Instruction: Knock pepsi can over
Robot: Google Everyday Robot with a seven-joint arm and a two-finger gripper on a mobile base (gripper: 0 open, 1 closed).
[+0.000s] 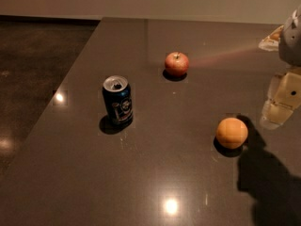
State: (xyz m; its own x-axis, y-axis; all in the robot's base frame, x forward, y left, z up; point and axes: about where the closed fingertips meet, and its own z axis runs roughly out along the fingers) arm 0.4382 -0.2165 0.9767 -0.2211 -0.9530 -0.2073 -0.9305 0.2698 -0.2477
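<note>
The pepsi can (117, 100) stands upright on the dark table (155, 173), left of centre, its silver top and pull tab facing up and its round logo toward me. My gripper (280, 105) hangs at the right edge of the view, above the table and far to the right of the can, beyond the orange. It holds nothing that I can see.
A red apple (177, 63) sits behind and to the right of the can. An orange (232, 133) lies between the can and the gripper, near the gripper. The table's left edge runs diagonally, with dark floor (33, 69) beyond it.
</note>
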